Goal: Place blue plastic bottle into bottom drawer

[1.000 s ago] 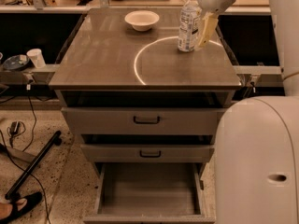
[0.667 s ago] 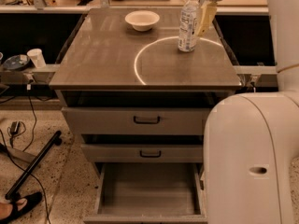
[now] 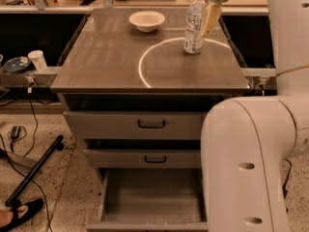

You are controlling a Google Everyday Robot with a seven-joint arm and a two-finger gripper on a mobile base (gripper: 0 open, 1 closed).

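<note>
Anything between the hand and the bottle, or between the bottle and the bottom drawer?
Nothing visible. The hand is right at the blue plastic bottle on the cabinet top. The bottom drawer stands open, bare where it shows; the robot's own arm hides its right side. The bowl sits off to the left.

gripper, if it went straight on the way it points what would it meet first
The gripper points down, right beside the blue plastic bottle at the back right. It would probably meet the bottle first, else the cabinet top under it; depth is unclear.
</note>
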